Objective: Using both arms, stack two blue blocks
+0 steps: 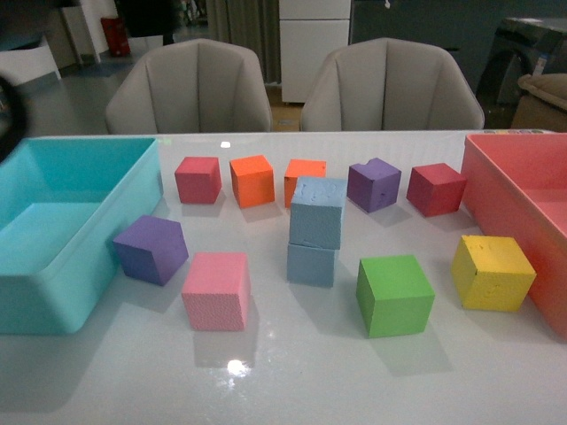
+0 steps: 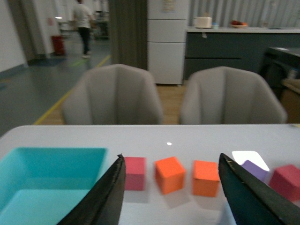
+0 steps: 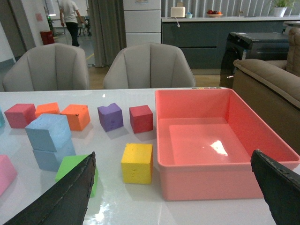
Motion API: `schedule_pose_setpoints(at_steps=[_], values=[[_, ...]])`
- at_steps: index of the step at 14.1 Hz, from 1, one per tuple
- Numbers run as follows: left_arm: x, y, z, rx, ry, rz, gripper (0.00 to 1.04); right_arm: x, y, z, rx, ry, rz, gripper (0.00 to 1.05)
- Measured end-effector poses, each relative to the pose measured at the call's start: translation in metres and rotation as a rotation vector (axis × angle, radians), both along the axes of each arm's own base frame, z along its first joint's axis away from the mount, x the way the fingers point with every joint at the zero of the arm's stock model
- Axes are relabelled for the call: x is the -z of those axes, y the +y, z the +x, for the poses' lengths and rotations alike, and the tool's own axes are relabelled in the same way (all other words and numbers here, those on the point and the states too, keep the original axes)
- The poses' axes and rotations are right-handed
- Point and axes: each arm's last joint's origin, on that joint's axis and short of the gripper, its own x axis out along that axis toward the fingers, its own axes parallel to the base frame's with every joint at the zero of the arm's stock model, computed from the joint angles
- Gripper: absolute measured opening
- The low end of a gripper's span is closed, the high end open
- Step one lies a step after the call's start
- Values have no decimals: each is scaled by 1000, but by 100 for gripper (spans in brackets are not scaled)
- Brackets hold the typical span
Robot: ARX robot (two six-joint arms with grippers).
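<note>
One blue block [image 1: 317, 212] sits on top of the other blue block [image 1: 311, 264], slightly twisted, on the desk [image 1: 292, 372] just right of the pink cube [image 1: 216, 289]. The stacking looks done. Left claw [image 2: 171, 194] and right claw [image 3: 173, 190] are both spread and empty; next, likely just staying clear of the stack.

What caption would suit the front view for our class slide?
Two blue blocks stacked, the upper one slightly askew, amid coloured cubes on a white table, between a teal bin and a pink bin.
</note>
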Motion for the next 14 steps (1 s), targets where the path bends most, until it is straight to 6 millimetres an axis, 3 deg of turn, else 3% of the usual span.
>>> schedule_pose_setpoints(at_steps=[1, 4, 7, 9, 14], values=[[15, 26, -15, -36, 15, 12, 46, 0, 0, 0, 0, 0, 0, 98], [24, 33, -23, -23, 36, 23, 39, 0, 0, 0, 0, 0, 0, 98], [45, 67, -54, -3, 51, 30, 2, 0, 0, 0, 0, 0, 0, 98], [55, 85, -71, -15, 54, 33, 2, 0, 0, 0, 0, 0, 0, 98], [68, 107, -101, -8, 58, 32, 2, 0, 0, 0, 0, 0, 0, 98]])
